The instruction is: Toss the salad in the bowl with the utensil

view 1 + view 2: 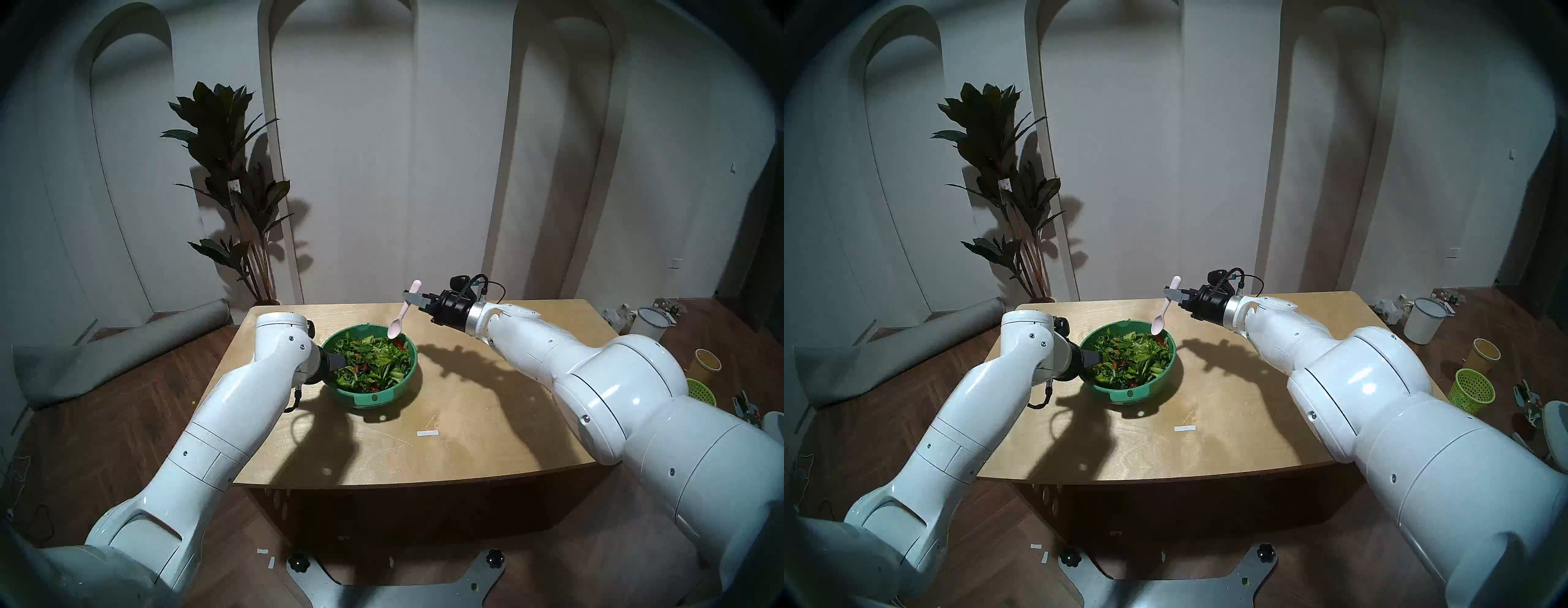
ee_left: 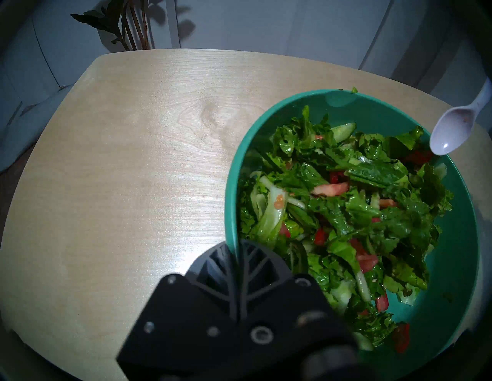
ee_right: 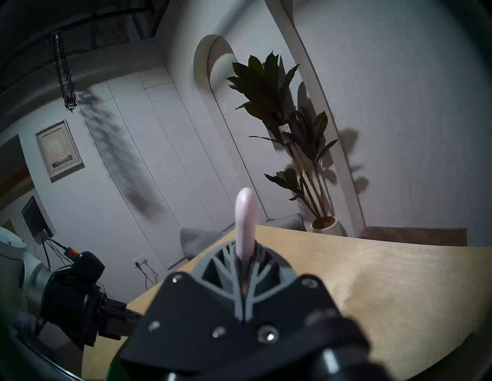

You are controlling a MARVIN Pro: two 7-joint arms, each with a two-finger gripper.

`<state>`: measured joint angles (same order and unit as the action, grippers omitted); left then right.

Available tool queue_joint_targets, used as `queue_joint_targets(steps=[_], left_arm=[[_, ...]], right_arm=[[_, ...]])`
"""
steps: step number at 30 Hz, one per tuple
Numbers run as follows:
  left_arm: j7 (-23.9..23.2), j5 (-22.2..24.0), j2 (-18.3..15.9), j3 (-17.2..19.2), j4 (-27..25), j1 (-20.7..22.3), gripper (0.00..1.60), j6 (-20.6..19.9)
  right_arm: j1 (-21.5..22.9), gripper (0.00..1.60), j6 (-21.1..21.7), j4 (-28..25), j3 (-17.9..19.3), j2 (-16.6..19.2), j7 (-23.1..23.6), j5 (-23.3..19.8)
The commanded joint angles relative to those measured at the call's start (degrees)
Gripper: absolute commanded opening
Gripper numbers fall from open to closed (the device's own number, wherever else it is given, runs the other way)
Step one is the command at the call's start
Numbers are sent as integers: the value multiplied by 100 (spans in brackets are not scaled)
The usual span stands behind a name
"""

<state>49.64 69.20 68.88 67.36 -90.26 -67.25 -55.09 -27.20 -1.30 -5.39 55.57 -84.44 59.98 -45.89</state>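
Observation:
A round teal-green bowl (image 1: 392, 388) stands on the wooden table (image 1: 466, 424), left of its middle, filled with salad (image 1: 371, 361) of chopped green leaves, cucumber and red bits. My left gripper (image 1: 343, 361) is shut on the bowl's left rim (image 2: 231, 202), one finger inside and one outside. My right gripper (image 1: 410, 295) hangs above the bowl's far right side, shut on the handle of a pale pink spoon (image 1: 402, 315). The spoon slants down, its scoop (image 2: 452, 131) just over the far right rim, above the salad. The handle end (image 3: 246, 220) sticks up past the fingers.
A small white strip (image 1: 427, 433) lies on the table in front of the bowl. A potted plant (image 1: 237, 191) stands behind the table's far left corner. On the floor at right are a white bucket (image 1: 1424, 320), a yellow cup (image 1: 1484, 354) and a lime-green mesh basket (image 1: 1471, 390).

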Motion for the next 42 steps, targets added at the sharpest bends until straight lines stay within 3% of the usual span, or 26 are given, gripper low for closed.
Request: queue_joint_targets(steps=[1, 11, 25, 33, 42], left_arm=[[210, -27, -8, -17, -71, 82, 0, 9], [157, -54, -12, -17, -63, 75, 0, 9], [164, -93, 1, -14, -66, 72, 0, 9], [227, -93, 21, -5, -74, 76, 0, 9], [409, -29, 61, 12, -90, 80, 0, 9]], right_arm=[[65, 0, -206, -134, -161, -1, -155, 180], [-92, 0, -364, -130, -462, -186, -413, 513], [-53, 0, -108, -186, -636, -432, -318, 700], [-97, 0, 377, -134, -444, -604, -106, 518], [-398, 0, 1027, -56, 111, -848, 215, 11]])
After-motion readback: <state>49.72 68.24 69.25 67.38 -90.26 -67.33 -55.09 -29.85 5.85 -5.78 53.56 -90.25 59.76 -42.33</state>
